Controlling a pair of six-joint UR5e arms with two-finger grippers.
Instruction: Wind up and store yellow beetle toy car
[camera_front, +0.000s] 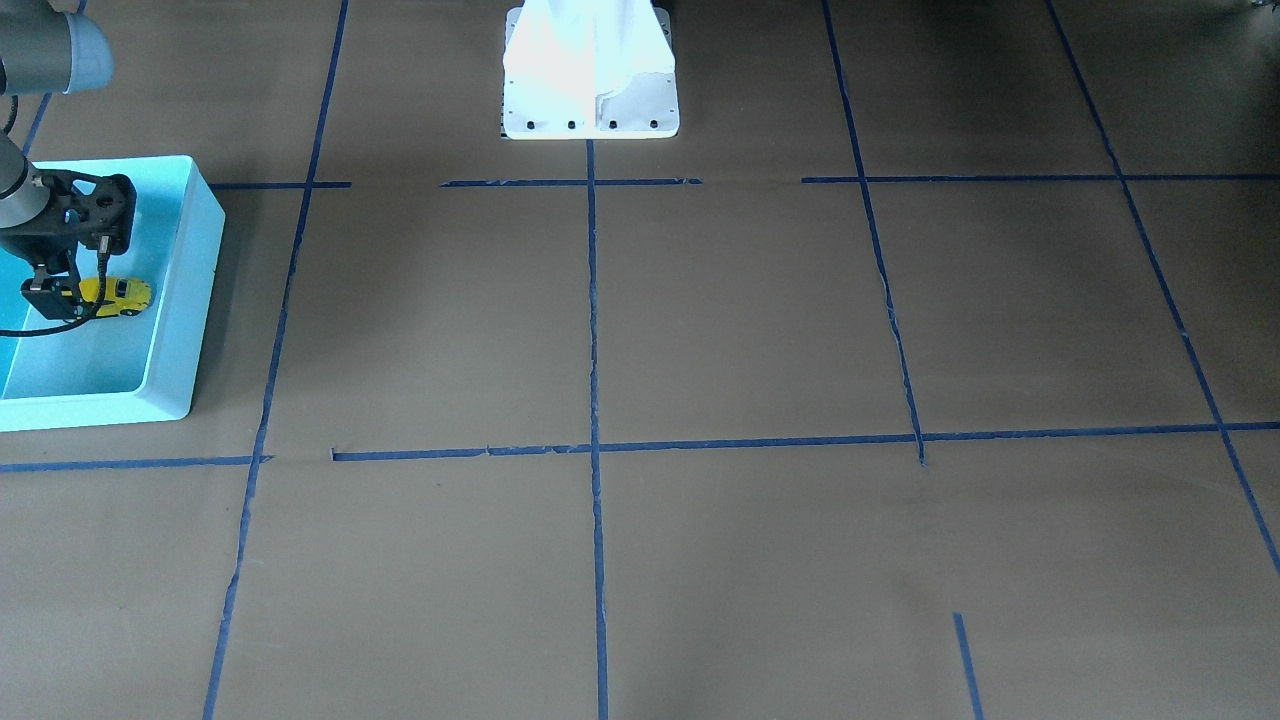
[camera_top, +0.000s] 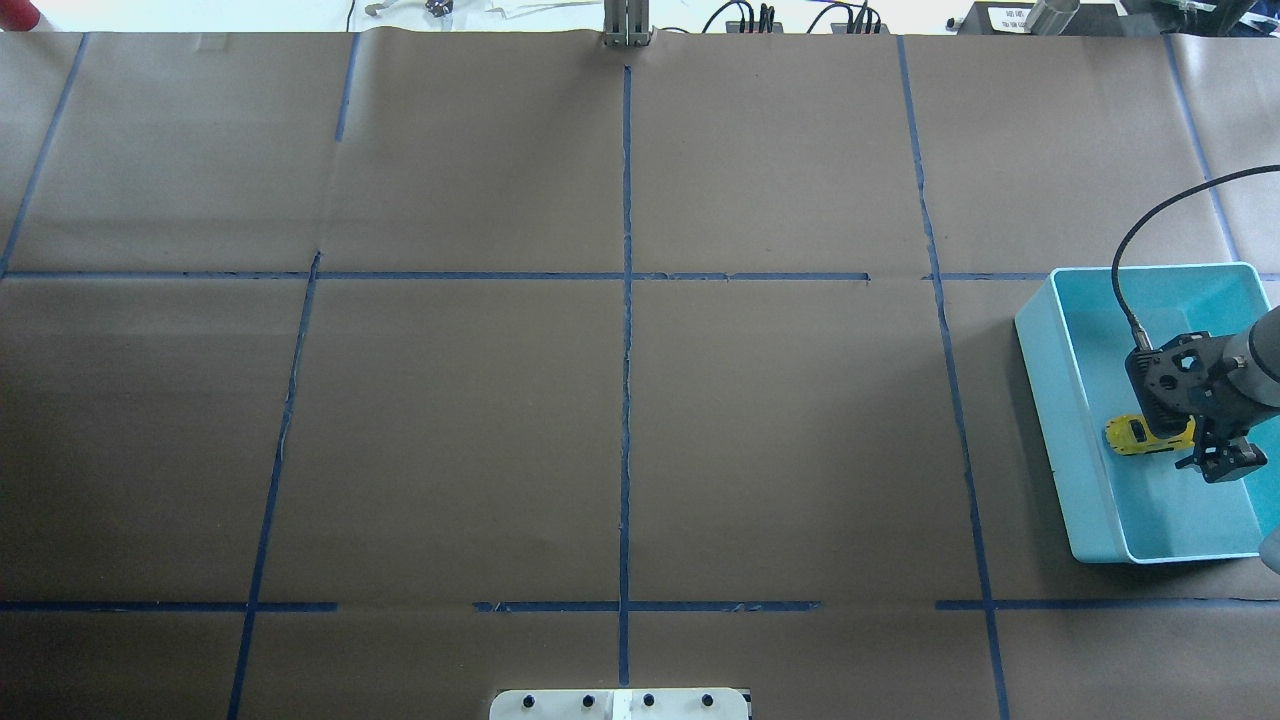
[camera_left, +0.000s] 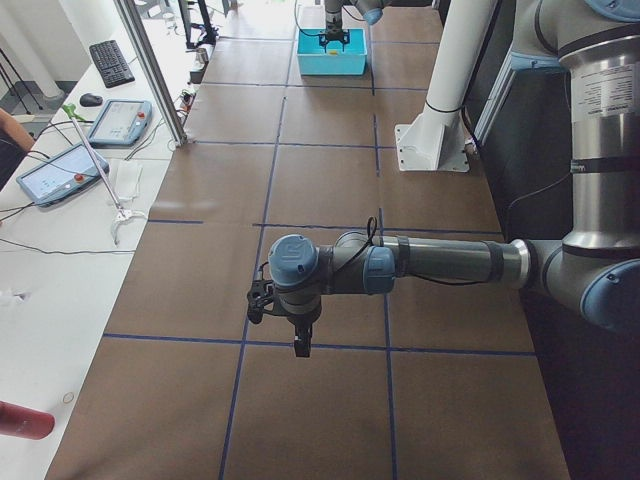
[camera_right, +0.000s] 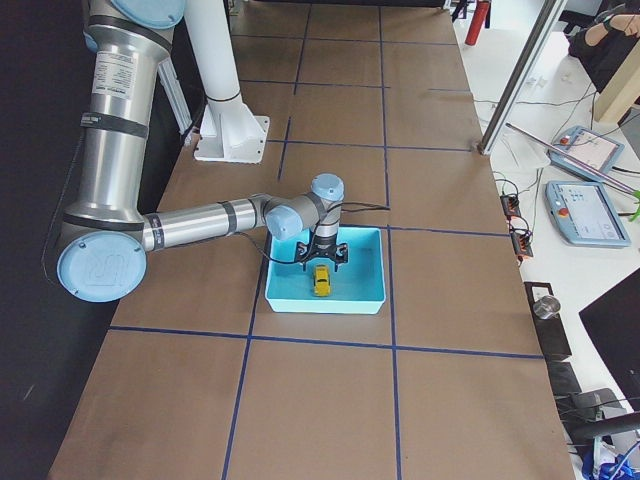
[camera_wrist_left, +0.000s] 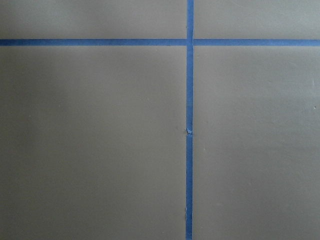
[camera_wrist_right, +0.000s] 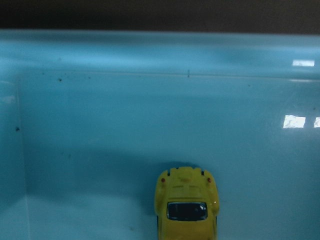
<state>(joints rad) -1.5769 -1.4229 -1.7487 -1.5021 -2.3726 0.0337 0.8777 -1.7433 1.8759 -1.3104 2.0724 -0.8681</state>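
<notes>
We find the right hand (camera_top: 1225, 462) lowered into a light blue bin (camera_top: 1060, 400) that stands on the table (camera_top: 450, 420). The yellow beetle toy car (camera_top: 1135, 436) sits inside that bin, right at the hand. From overhead, one end of the car is tucked beneath the hand's black body and the other end pokes out on the side facing the middle of the table. In the right wrist view the car fills the bottom edge just ahead of the hand. We see its roof and dark window from above, with a soft shadow on the bin floor beyond it. The fingers of this hand are wide apart, not clamped on the car. We cannot tell whether it touches the car. A black cable (camera_top: 1130, 260) arcs up from the wrist above the hand.

The left hand (camera_left: 300, 345) hangs above bare table, pointing down, well apart from the bin. It shows only in the left side view, so we cannot tell how its fingers stand. Below it, the left wrist view shows only brown paper crossed by blue tape lines (camera_wrist_left: 189, 150).
</notes>
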